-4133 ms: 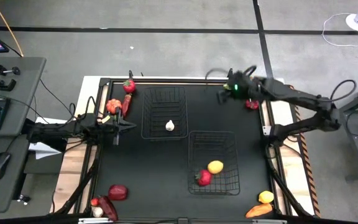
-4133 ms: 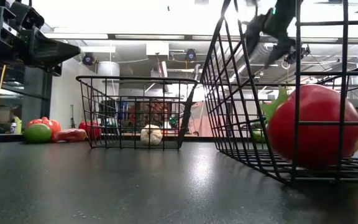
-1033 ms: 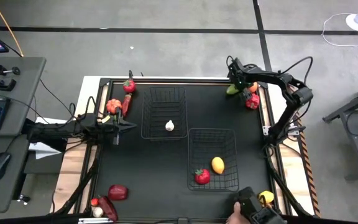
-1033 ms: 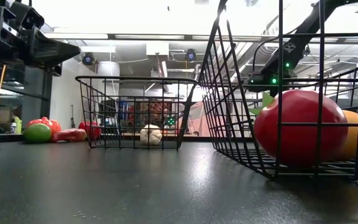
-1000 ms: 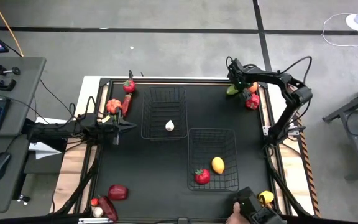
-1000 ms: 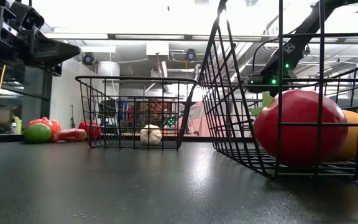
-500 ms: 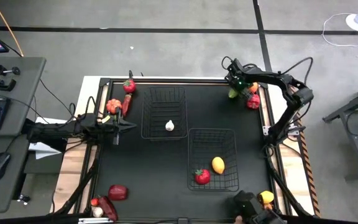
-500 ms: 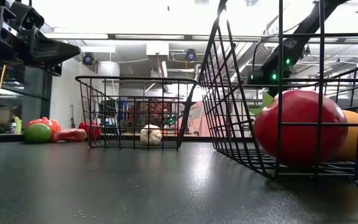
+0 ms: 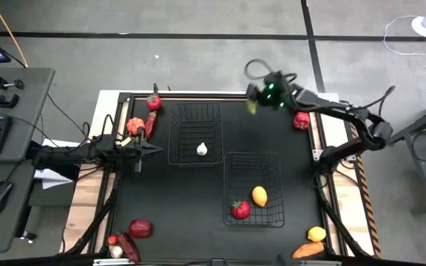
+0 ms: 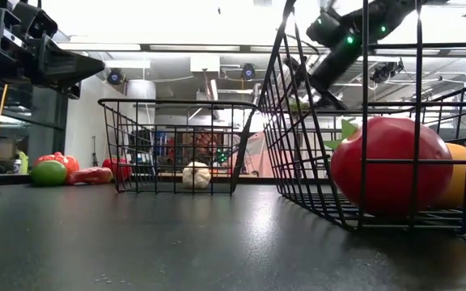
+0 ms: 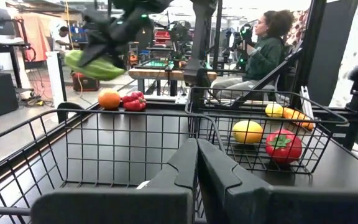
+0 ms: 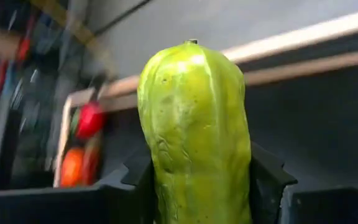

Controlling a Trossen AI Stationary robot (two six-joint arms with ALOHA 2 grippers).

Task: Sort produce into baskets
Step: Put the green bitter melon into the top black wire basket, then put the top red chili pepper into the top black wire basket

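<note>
Green cucumber (image 12: 194,130) is sitting clenched betw. your right gripper (image 9: 256,100), which is hanging above the tabletop's (image 9: 198,199) far edge, near the far-right corner. Your left gripper (image 9: 152,148) is waiting pinched shut w/ nothing in it at the left edge, beside the far basket (image 9: 194,134) holding garlic (image 9: 202,149). Near basket (image 9: 254,193) is holding a lemon (image 9: 259,196) & red piece (image 9: 240,210).

No text, label, brand, number or sign can be read in any of the views, whether on the produce, the baskets, the desk, the arms or the room behind, where everything that might carry print is too small or blurred to make out.
</note>
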